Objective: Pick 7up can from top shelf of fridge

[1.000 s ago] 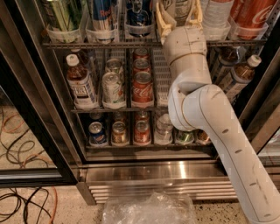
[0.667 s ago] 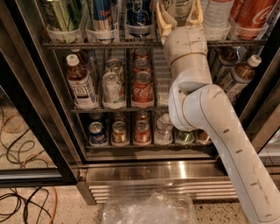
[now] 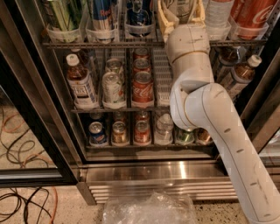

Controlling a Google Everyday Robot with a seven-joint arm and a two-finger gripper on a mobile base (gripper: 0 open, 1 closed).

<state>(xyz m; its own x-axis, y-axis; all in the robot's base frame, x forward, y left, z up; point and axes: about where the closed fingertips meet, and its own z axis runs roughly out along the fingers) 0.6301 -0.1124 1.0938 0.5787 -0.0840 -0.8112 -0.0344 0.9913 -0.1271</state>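
Observation:
The fridge [image 3: 175, 171] stands open in front of me, with its stainless-steel base at the bottom. My white arm reaches up to the top shelf [image 3: 131, 44]. My gripper [image 3: 182, 5] is at the top edge of the view, in the shelf's fourth slot from the left. Its cream fingers [image 3: 167, 19] sit tight against both sides of the whitish 7up can [image 3: 183, 10], which stands in its white holder. Only the can's lower part shows; its lid is out of view.
On the top shelf are a green can [image 3: 61, 15], two blue cans [image 3: 101, 13], a white container [image 3: 217, 13] and a Coca-Cola can [image 3: 253, 13]. Lower racks hold bottles [image 3: 81, 83] and cans [image 3: 143, 87]. A plastic bag [image 3: 148, 210] and cables [image 3: 22, 201] lie on the floor.

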